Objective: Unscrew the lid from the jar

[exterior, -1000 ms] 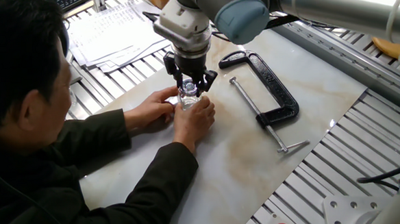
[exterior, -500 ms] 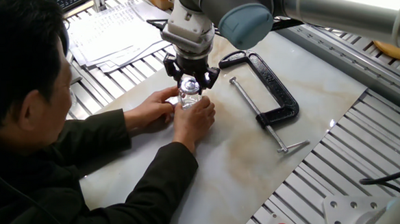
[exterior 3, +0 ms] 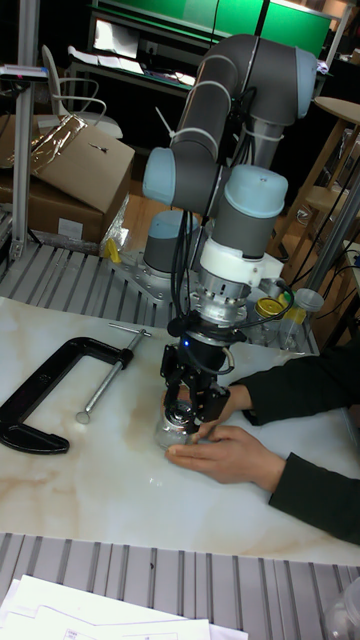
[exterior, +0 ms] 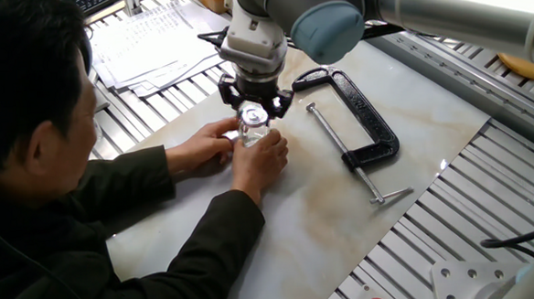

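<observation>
A tiny clear glass jar (exterior: pixel 251 135) (exterior 3: pixel 170 434) stands on the marble board, held steady between a person's two hands (exterior: pixel 249 155) (exterior 3: pixel 225 455). On top of it sits the small shiny lid (exterior: pixel 253 117) (exterior 3: pixel 181 413). My gripper (exterior: pixel 255 112) (exterior 3: pixel 186 408) points straight down over the jar. Its black fingers (exterior 3: pixel 212 404) press against the lid from both sides, so it is shut on the lid. The hands and fingers hide much of the jar's body.
A large black C-clamp (exterior: pixel 362 122) (exterior 3: pixel 45 390) lies on the marble board (exterior: pixel 343 210) to the right of the jar. The person leans in from the left. Papers (exterior: pixel 147 41) lie on the slatted table behind.
The wrist has turned about its vertical axis and shifted slightly sideways with the lid still between the fingers. The person's hands kept the jar in place.
</observation>
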